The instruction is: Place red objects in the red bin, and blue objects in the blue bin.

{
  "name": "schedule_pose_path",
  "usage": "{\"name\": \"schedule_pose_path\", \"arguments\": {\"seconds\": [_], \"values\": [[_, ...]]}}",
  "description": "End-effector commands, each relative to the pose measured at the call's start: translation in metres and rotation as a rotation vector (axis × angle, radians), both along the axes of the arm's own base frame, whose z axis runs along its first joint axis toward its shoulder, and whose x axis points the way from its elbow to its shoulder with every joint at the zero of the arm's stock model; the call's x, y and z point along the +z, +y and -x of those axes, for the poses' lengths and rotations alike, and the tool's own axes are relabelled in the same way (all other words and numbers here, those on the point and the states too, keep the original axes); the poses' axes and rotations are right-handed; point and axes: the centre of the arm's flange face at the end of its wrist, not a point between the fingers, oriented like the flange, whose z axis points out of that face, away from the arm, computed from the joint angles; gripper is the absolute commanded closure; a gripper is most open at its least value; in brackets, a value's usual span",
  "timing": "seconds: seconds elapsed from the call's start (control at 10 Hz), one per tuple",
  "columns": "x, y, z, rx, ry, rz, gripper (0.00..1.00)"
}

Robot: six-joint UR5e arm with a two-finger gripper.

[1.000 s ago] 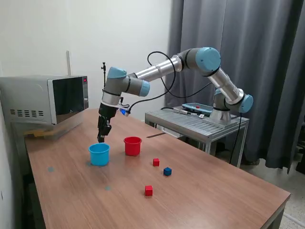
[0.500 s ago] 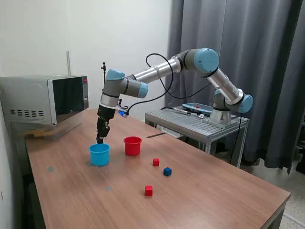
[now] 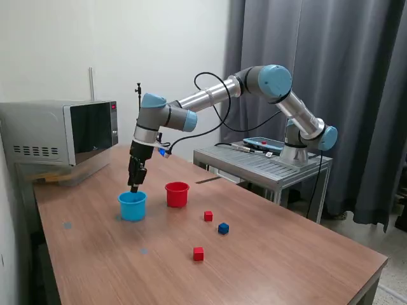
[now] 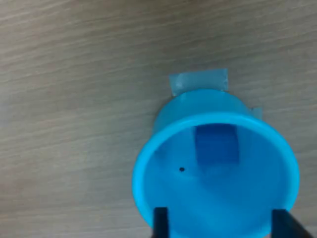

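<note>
blue bin [image 3: 132, 206] beside red bin [image 3: 177, 194] (microwave [image 3: 60, 133] behind)

Blue cube [image 4: 216, 145] lies inside cyan cup [image 4: 148, 153].

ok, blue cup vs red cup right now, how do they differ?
The blue cup is cyan with the gripper just above its rim; the red cup stands clear. Blue sits toward the exterior view's left, red toward its right. Both upright, similar in size, on the table.
</note>
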Motion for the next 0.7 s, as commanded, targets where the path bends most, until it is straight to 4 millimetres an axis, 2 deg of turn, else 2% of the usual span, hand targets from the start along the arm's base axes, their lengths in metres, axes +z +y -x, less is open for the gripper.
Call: {"name": "schedule_pose_path", "arguments": {"seconds": [0.0, 0.2, 0.3, 0.4, 0.5, 0.6], "values": [[-0.001, 0.000, 0.000, 0.000, 0.000, 0.000, 0.00], [0.000, -0.001, 0.000, 0.000, 0.000, 0.001, 0.00], [0.019, -0.015, -0.004, -0.006, 0.016, 0.001, 0.00], [0.045, -0.022, -0.019, -0.007, 0.024, 0.000, 0.00], [0.062, -0.045, -0.031, 0.016, 0.028, 0.002, 0.00], [0.072, -0.087, -0.041, 0.064, 0.021, 0.006, 0.00]]}}
